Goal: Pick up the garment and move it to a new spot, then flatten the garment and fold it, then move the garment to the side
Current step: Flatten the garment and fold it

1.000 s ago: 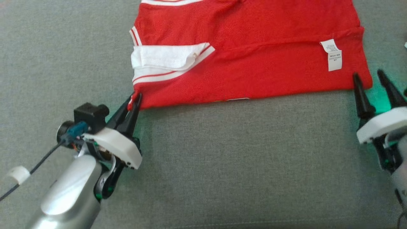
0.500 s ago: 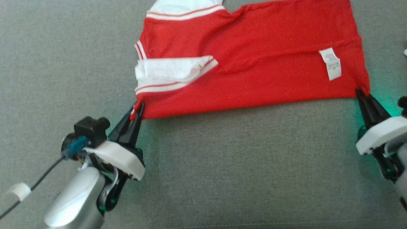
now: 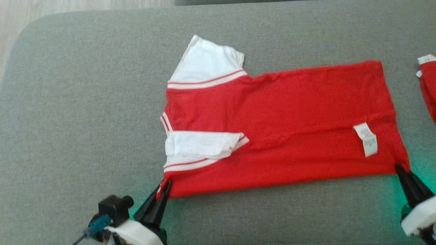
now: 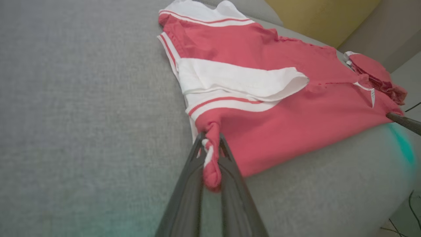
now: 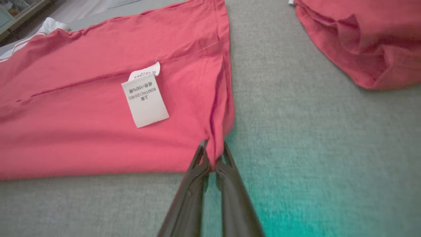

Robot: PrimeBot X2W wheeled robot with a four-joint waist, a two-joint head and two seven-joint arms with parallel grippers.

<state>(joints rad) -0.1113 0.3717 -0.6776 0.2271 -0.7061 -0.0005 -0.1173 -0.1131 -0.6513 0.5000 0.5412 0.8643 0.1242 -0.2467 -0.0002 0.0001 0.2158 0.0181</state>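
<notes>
Grey upholstered surface, fold step in hand. Left end effector (image 3: 164, 188) is clenched on the near shoulder corner of the red-and-white garment (image 3: 289, 129); right end effector (image 3: 399, 167) is clenched on its near hem corner. Garment lies flat, mid-surface. Next, likely — raise both corners evenly and carry them to the far edge.

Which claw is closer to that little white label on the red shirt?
Right. The right claw pinches the shirt corner beside the label; the left claw grips the near shoulder corner.
</notes>
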